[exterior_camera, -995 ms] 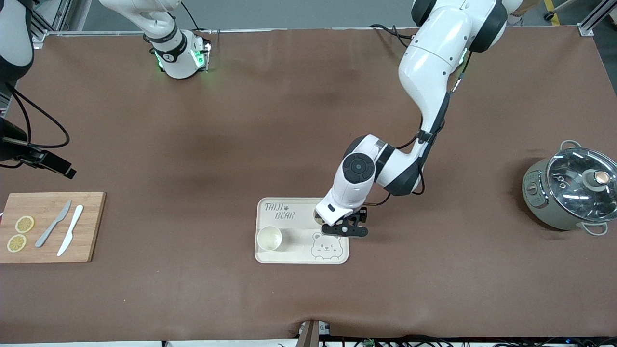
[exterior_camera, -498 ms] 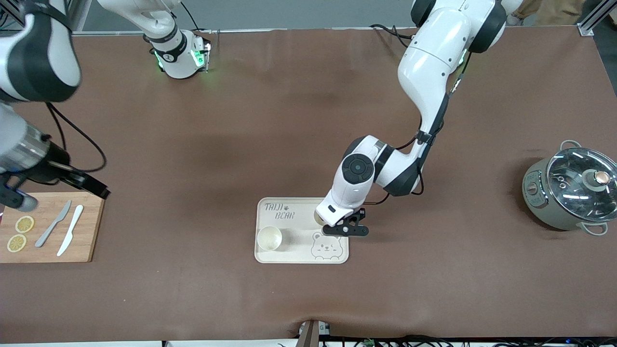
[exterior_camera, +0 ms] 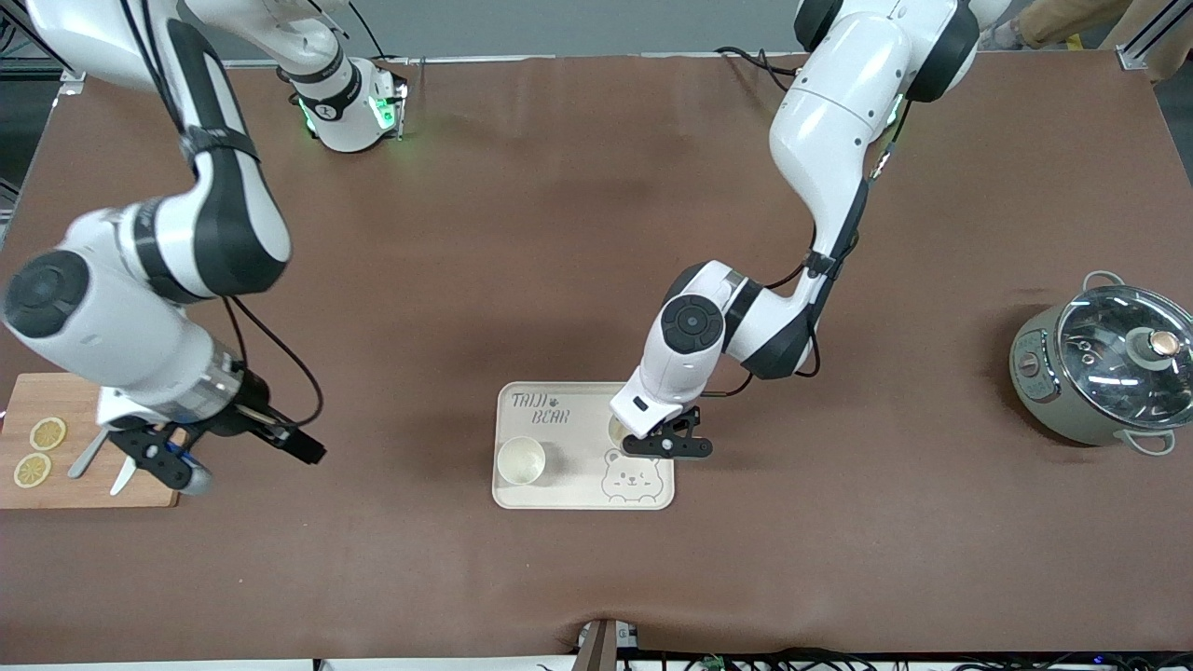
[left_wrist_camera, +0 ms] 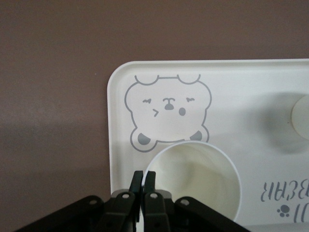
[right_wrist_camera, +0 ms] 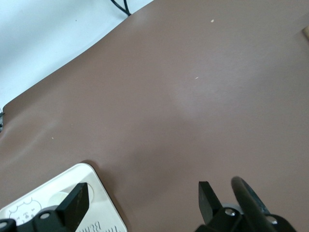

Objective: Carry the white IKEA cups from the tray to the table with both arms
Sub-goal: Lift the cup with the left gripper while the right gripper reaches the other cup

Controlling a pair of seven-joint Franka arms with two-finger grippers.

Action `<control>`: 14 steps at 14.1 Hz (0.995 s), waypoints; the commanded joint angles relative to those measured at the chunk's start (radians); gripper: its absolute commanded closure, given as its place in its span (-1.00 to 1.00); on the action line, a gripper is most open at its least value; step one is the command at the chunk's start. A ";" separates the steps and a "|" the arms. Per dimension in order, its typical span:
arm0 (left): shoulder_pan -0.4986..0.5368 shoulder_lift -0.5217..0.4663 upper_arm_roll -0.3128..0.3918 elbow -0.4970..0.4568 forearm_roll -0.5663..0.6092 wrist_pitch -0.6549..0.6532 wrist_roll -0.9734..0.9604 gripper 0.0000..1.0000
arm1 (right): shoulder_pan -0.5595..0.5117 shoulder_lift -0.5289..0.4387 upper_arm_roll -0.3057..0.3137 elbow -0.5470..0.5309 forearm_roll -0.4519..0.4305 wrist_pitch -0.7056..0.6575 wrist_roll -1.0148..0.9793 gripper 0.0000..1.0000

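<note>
The bear tray point(exterior_camera: 582, 494) lies at the table's middle, near the front camera. One white cup point(exterior_camera: 520, 460) stands on it at the end toward the right arm. The second white cup point(exterior_camera: 617, 430) is at the tray's other end, mostly hidden under the left hand. In the left wrist view my left gripper point(left_wrist_camera: 144, 183) is shut on the rim of this cup point(left_wrist_camera: 193, 179), beside the tray's bear drawing point(left_wrist_camera: 166, 113). I cannot tell if the cup's base touches the tray. My right gripper point(exterior_camera: 172, 464) is open and empty over the cutting board's end; it also shows in the right wrist view point(right_wrist_camera: 142, 200).
A wooden cutting board point(exterior_camera: 56, 391) with two lemon slices point(exterior_camera: 47, 433) and two knives lies at the right arm's end of the table. A grey pot with a glass lid point(exterior_camera: 1104, 368) stands at the left arm's end. The right wrist view shows a corner of the tray point(right_wrist_camera: 104, 205).
The right arm has swung in from the table's edge, and its gripper now hangs over the cutting board's end. The left gripper with its cup has barely moved.
</note>
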 commanded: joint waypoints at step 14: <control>0.258 -0.558 0.005 -0.677 -0.005 0.018 0.413 1.00 | 0.233 0.320 -0.013 0.158 -0.142 0.142 0.385 -1.00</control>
